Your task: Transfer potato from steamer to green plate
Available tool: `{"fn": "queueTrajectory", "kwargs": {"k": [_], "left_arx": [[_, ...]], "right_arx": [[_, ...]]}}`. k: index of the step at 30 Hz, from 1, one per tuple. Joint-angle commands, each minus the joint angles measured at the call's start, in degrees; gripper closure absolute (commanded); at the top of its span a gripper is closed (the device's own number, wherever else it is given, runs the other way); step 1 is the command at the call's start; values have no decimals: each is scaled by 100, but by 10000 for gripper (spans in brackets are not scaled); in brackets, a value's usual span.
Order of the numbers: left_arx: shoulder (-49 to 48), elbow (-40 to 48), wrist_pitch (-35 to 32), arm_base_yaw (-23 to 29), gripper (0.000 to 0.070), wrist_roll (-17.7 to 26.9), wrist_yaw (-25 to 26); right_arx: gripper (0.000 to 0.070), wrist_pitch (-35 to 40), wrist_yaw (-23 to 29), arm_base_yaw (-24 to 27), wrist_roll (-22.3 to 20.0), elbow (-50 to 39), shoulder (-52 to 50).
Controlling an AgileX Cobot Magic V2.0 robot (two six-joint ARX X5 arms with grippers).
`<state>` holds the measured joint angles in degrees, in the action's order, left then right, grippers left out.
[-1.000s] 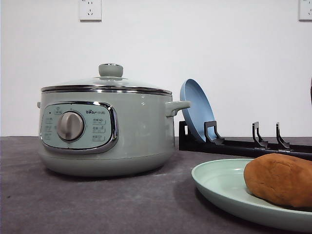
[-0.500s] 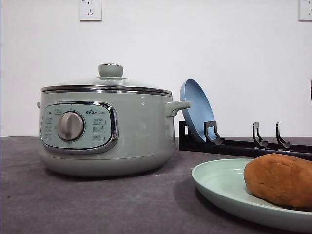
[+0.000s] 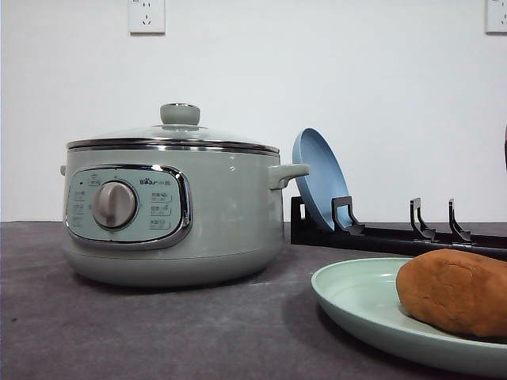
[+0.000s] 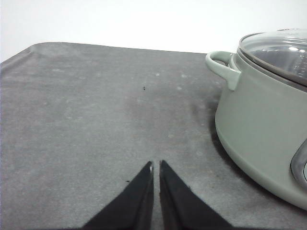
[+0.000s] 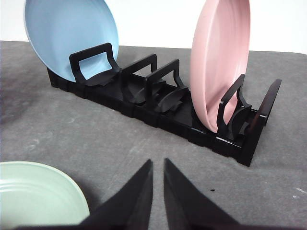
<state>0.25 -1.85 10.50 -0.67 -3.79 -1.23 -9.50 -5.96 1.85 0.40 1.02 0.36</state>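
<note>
The orange-brown potato [image 3: 455, 291] lies on the pale green plate [image 3: 360, 297] at the front right of the table. The sage-green steamer [image 3: 170, 210] stands at the left with its glass lid on. In the left wrist view my left gripper [image 4: 156, 165] is shut with nothing in it, low over the bare grey mat, the steamer [image 4: 264, 120] off to its side. My right gripper [image 5: 158, 163] is also shut and holds nothing; it hovers over the mat between the green plate's rim [image 5: 48, 191] and the black rack [image 5: 158, 103].
A black plate rack [image 3: 396, 233] stands behind the green plate, holding an upright blue plate [image 3: 317, 178]. The right wrist view shows that blue plate [image 5: 72, 36] and a pink plate [image 5: 220, 60] standing in the rack. The grey mat [image 4: 96, 110] left of the steamer is bare.
</note>
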Motion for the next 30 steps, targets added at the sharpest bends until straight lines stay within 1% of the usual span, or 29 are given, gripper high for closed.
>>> {"fn": "queueTrajectory", "kwargs": {"k": [1, 30], "left_arx": [[-7, 116, 35, -9, 674, 26, -31], [-7, 116, 35, -9, 674, 26, -31]], "right_arx": [[670, 59, 4, 2, -17, -37, -15], [670, 59, 4, 2, -17, -37, -15]]}}
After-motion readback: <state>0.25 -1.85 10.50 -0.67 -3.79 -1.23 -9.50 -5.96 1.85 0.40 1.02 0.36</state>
